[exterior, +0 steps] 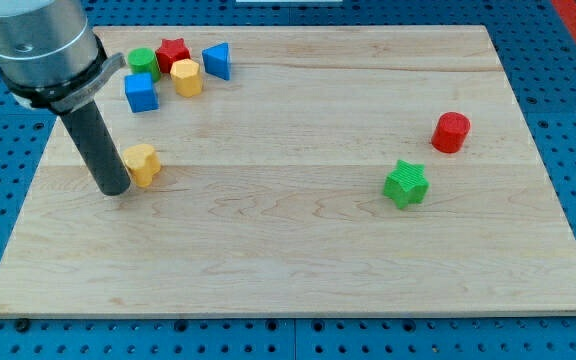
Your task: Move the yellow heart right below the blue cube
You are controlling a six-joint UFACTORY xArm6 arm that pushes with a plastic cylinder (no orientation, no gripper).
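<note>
Yellow heart block [144, 163] sits touching my tip [116, 189] on its right, near the wooden board's [298, 250] left edge

Rod has no jaws, it's just pressed against the heart; the blue cube [140, 92] sits above, up the view, beside a yellow hexagon-ish block [186, 77]

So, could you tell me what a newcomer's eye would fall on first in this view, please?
First the big dark rod at the view's left, with my tip right beside the yellow heart, on its left. Then the cluster at the top left, where the blue cube sits above the heart. Off to the right, the green star and red cylinder stand apart.
</note>
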